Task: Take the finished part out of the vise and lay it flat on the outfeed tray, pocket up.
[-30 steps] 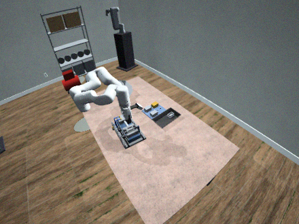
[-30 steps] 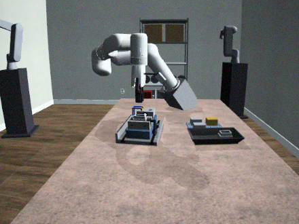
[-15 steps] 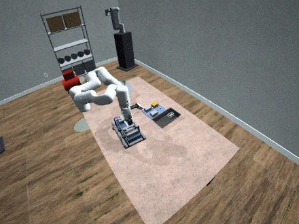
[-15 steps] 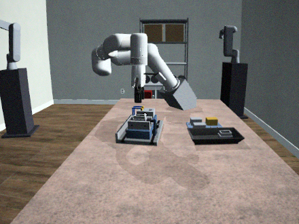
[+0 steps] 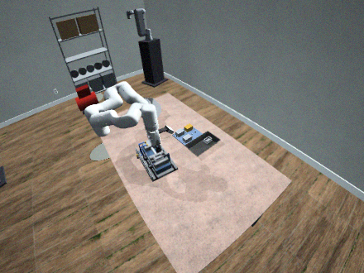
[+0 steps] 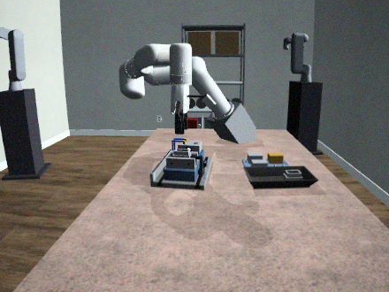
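Note:
The blue and grey vise [image 5: 162, 166] [image 6: 182, 172] stands on the pink table mat, left of the middle. Grey blocks [image 6: 180, 161] sit between its jaws; the finished part is too small to tell apart from them. My gripper [image 5: 157, 148] [image 6: 179, 127] hangs pointing down just above the back end of the vise. Its fingers are open and nothing is between them. The dark outfeed tray [image 5: 198, 150] [image 6: 268, 183] lies to the right of the vise, with a small grey frame-like piece [image 5: 208, 139] [image 6: 293, 173] on its floor.
A blue plate [image 5: 180, 132] [image 6: 247, 163] with grey blocks and a yellow block [image 5: 189, 126] [image 6: 275, 157] sits right behind the tray. A shelf rack [image 5: 84, 50] and a second arm on a black pedestal [image 5: 151, 62] [image 6: 304, 113] stand at the back. Another pedestal [image 6: 22, 131] stands at the left.

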Motion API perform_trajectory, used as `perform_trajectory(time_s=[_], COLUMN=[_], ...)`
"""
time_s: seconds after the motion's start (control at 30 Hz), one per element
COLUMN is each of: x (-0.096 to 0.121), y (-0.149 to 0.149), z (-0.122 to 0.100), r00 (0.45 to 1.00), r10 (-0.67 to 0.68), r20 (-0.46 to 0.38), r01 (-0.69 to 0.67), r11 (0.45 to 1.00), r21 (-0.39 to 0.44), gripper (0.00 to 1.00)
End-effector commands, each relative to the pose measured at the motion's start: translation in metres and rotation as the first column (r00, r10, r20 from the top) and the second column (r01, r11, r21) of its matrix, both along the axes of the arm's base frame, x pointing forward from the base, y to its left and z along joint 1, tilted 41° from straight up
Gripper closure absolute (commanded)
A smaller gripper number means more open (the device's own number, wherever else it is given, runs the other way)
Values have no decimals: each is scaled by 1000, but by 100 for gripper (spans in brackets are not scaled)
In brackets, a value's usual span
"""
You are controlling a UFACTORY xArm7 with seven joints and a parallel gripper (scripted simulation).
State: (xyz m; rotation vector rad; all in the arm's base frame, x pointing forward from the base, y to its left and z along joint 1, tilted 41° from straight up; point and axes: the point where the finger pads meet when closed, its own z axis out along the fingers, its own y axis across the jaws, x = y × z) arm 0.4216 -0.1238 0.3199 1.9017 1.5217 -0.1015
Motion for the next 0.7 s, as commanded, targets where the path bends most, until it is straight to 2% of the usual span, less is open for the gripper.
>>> perform_trajectory(time_s=[0.0, 0.67], x=[0, 4], y=[1, -5], z=[1, -6], r00=[1000, 1000], r10=[2, 2], r20=[3, 3], r01=[-2, -2], r11=[1000, 1000], r21=[-1, -1], gripper=[31, 31])
